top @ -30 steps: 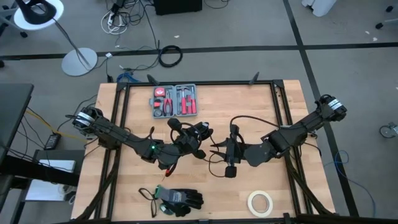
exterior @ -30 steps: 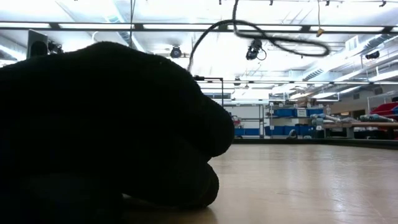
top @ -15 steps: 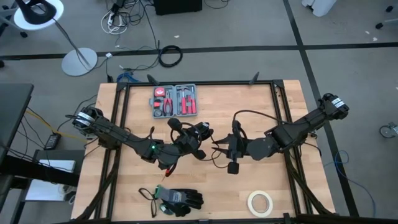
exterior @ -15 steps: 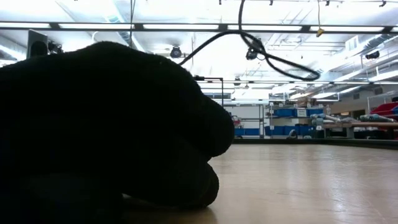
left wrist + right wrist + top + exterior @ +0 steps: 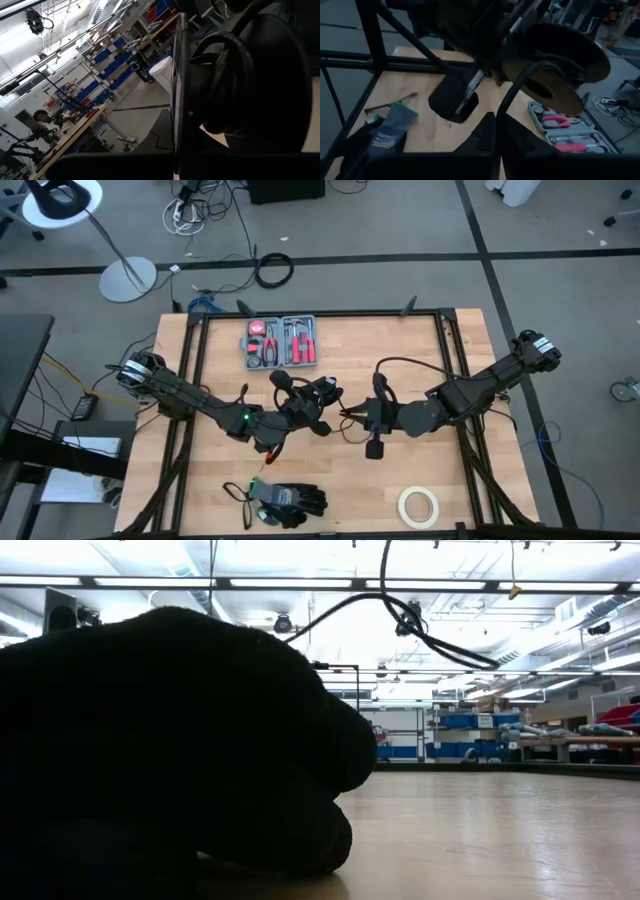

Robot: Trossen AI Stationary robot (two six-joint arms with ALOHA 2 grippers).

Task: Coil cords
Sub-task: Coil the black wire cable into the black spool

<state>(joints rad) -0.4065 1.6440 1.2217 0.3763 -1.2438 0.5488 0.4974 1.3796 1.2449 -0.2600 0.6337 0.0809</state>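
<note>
The thin black cord is partly wound into a round coil at my left gripper near the table's middle; the coil fills the right part of the left wrist view. A tail runs from the coil to my right gripper, which faces it closely from the right. A slack loop hangs between the two grippers and also shows in the low view. Both grippers are shut on the cord, above the table. My left gripper holds the cord's coil, which stands right in front of the wrist camera and hides the fingers. The coil is lifted clear of the table. My right gripper has the cord's tail between its two fingers, a short way from the coil. The fingers come level from the table's right. The tail runs up to the coil, clear of the table.
An open tool case lies at the far side. Black gloves lie at the near edge and block most of the low view. A tape roll lies near right. A black block shows beside my right gripper.
My right gripper has shifted slightly toward the table's right and far side. The slack loop of cord between the grippers has swung and drawn in narrower. The left gripper and the coil have stayed where they were.
</note>
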